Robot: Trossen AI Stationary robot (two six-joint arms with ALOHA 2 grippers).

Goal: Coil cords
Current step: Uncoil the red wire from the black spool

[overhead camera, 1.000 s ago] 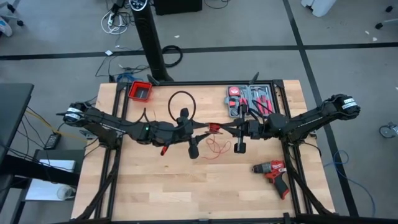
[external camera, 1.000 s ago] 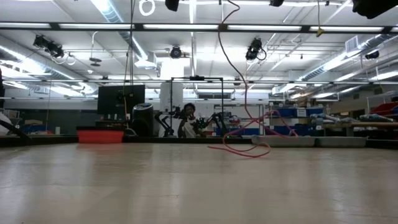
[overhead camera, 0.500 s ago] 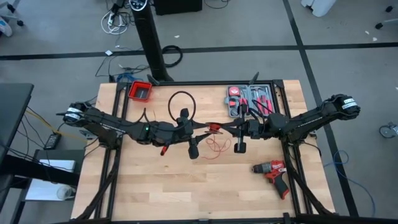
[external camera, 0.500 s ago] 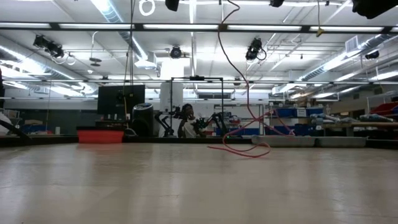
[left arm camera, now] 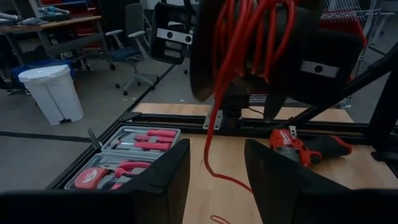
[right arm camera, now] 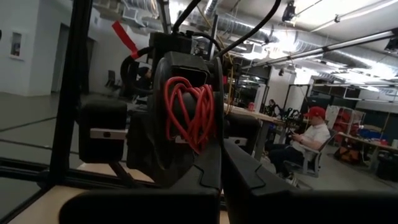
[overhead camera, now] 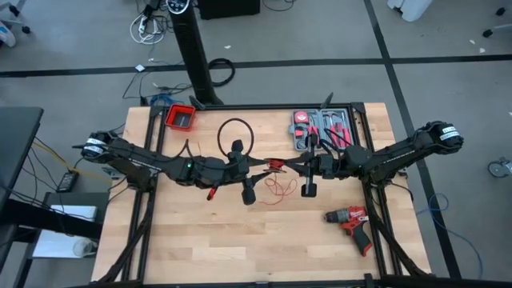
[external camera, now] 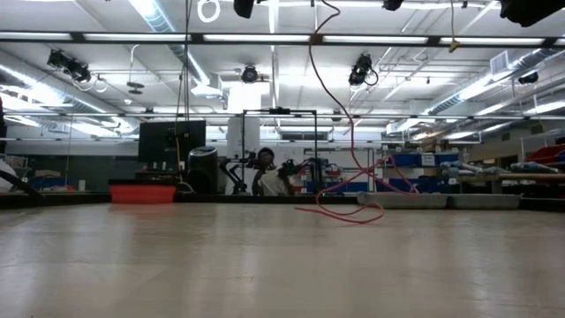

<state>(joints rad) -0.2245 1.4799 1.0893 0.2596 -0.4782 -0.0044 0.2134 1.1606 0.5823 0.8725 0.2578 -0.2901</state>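
My left gripper [overhead camera: 262, 166] and right gripper [overhead camera: 290, 166] face each other above the middle of the table [overhead camera: 176, 240], fingertips almost meeting. The left one's fingers [left arm camera: 160, 180] stand apart with a clear gap between them. The right one's fingers [right arm camera: 205, 177] are pressed together, and I cannot tell whether they pinch anything.

The cords [overhead camera: 276, 166] sit right between the two grippers: from the wrist cameras I see red wire wound in several loops on a black spool between the two arms' ends. From there a loose red tail hangs to the tabletop and curls in thin loops [overhead camera: 278, 189] just near of the grippers. In the low view it drops from above and trails across the wood [external camera: 340, 208].

Farther out, a red bin [overhead camera: 181, 117] lies at the far left corner, a tool case [overhead camera: 322, 128] at the far right, and a red drill [overhead camera: 350, 219] near right.
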